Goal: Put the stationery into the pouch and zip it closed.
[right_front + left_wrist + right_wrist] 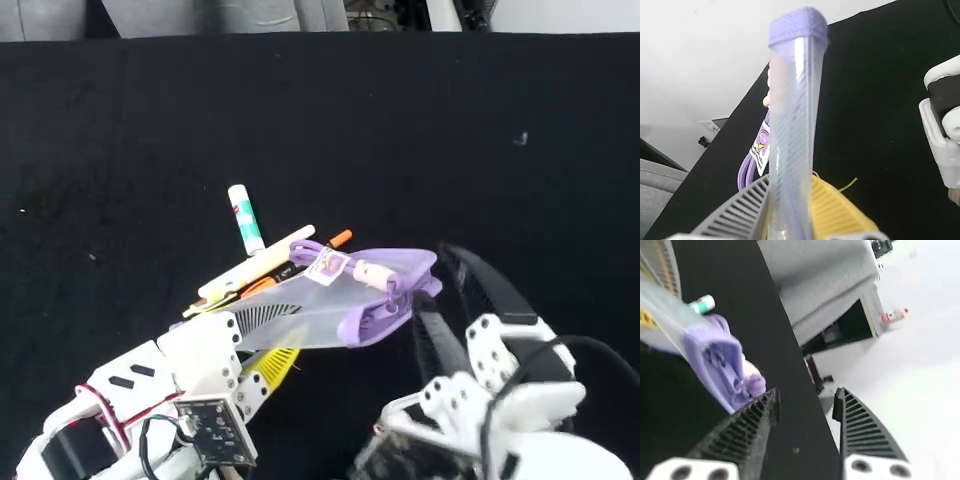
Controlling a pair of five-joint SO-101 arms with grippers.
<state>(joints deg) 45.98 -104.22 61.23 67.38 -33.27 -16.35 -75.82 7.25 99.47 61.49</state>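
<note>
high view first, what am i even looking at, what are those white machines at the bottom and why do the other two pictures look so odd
Those are two small robot arms at a black table. The high view comes from a fixed camera looking down. The other two come from cameras on each arm's wrist, so they look along its hand at tilted angles. The left hand, with one grey and one yellow finger, is clamped on a clear pouch with purple trim. The right hand, with black fingers, is open beside the pouch's purple end and holds nothing. By the pouch lie a white glue stick and a few pens. I can't tell whether any are partly inside.
</note>
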